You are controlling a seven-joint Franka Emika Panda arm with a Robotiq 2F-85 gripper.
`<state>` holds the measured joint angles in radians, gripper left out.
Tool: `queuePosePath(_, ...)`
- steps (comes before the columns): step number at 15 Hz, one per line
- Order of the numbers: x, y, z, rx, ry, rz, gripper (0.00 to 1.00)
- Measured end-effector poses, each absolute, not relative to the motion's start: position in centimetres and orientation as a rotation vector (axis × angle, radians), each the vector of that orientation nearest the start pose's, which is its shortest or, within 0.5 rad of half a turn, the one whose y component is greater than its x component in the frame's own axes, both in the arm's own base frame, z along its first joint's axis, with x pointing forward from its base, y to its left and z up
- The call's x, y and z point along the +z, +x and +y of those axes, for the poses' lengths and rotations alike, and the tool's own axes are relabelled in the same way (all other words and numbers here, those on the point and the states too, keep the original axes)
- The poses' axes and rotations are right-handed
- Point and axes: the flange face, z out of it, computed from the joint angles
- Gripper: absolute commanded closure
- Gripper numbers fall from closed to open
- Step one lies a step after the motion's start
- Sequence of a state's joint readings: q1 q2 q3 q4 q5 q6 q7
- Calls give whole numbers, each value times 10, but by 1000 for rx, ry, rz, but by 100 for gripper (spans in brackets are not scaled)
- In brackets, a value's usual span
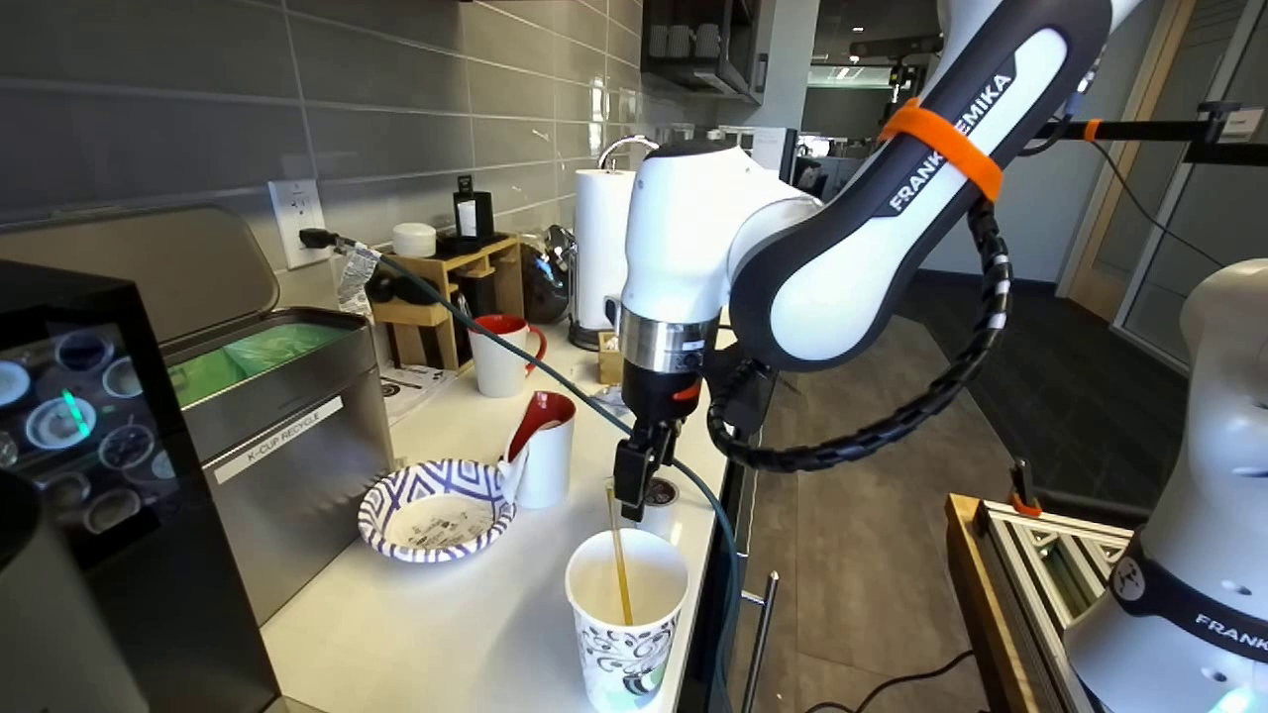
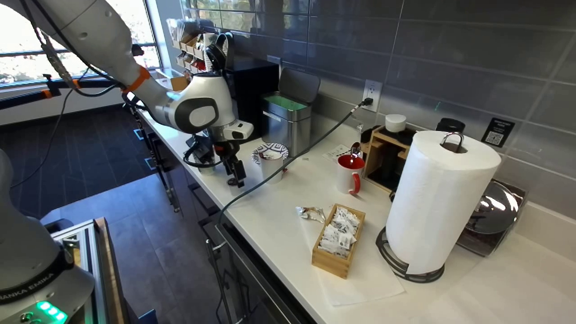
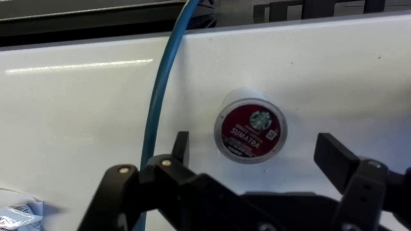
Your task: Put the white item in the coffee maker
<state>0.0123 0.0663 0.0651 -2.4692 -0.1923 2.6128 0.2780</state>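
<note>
The white item appears to be a white coffee pod with a dark red lid (image 3: 251, 131), standing upright on the white counter in the wrist view. It also shows in both exterior views (image 1: 662, 493) (image 2: 232, 182), partly behind my gripper. My gripper (image 3: 253, 150) is open and empty, with one finger on each side of the pod in the wrist view, not touching it. In the exterior views the gripper (image 1: 636, 485) (image 2: 238, 176) points down just above or beside the pod. The black coffee maker with a lit touchscreen (image 1: 94, 436) stands at the near left in an exterior view.
A blue-green cable (image 3: 157, 93) crosses the counter close beside one finger. A patterned paper cup with a stirrer (image 1: 629, 644), a paper bowl (image 1: 436, 515), a white mug with red inside (image 1: 550, 460) and a K-cup bin (image 1: 297, 465) stand between pod and coffee maker. The counter edge is close.
</note>
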Motion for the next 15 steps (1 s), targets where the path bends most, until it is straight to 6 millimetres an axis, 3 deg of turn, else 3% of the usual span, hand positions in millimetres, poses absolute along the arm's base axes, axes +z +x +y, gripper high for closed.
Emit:
queuePosePath(7, 265, 492, 32, -129, -3230, 106, 8)
queuePosePath(15, 264, 491, 32, -89, -3234, 74, 9)
